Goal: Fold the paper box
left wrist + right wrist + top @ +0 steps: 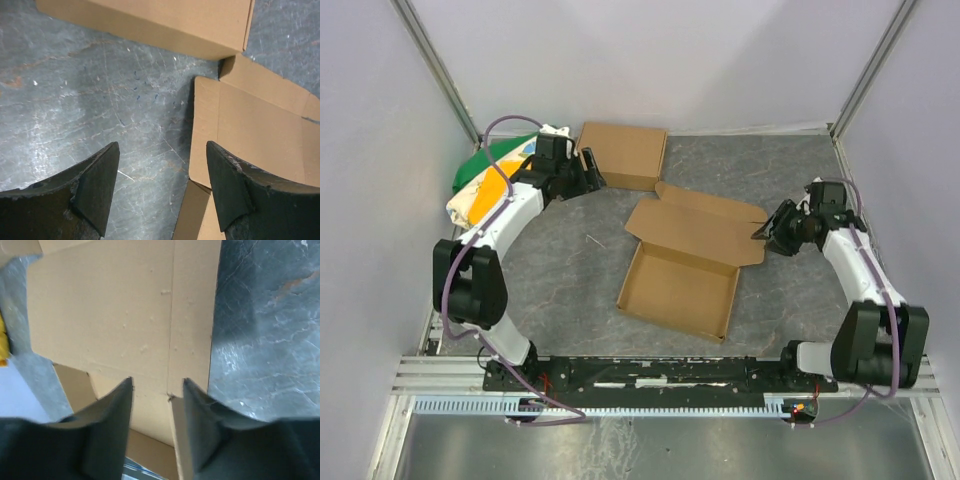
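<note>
Brown paper box [680, 285] lies open mid-table.
Shallow tray near, walls raised, lid flat beyond; right gripper [157, 383] part-spread at the lid's right edge, left gripper [162, 150] spread wide, empty.

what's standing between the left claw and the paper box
Nothing visible: only bare table separates the open left claw from the paper box. The other cardboard box sits beside the claw, off that path.
</note>
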`<state>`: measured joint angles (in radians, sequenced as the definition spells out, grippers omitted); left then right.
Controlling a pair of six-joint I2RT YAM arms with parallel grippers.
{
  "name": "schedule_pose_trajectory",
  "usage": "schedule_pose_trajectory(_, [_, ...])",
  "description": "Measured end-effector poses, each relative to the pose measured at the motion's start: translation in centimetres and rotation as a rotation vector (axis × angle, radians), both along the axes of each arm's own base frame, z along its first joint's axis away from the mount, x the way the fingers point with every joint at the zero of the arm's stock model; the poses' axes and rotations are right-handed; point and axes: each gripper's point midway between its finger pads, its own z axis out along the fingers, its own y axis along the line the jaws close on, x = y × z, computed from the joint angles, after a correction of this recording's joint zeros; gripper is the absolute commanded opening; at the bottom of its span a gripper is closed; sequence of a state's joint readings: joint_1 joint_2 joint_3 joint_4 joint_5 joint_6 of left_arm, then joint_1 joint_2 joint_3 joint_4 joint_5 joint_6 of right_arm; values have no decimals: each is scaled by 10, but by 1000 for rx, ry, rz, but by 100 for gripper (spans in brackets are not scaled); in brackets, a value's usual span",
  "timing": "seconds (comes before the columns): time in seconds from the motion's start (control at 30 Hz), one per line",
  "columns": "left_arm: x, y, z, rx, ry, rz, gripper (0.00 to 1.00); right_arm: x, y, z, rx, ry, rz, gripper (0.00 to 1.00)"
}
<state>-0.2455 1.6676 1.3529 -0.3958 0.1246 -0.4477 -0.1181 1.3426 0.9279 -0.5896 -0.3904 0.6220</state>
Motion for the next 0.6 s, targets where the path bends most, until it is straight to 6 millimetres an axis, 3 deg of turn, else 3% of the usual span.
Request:
schedule_pose_trajectory(0.07, [-4,-2,-6,-9,14,-14,76,-10,2,10,-12,-25,-6,81])
schedule_pose_trajectory(0.17, [-7,-14,-13,-23,23,-50,74,-11,-2,26,-47,-92,-20,86])
schedule_pose_trajectory(0.23, [-8,-22,-24,-33,47,-77,72,-11,-7,25,-76,-93,-32,85])
schedule_pose_trajectory(0.43, [-13,-32,-73,-17,168,-104,62,-10,-15,-19,-101,45,-45,75])
schedule_pose_trajectory(0.6, [-16,-35,-90,-15,207,-116,62,-15,-9,-44,-67,92,-26,68])
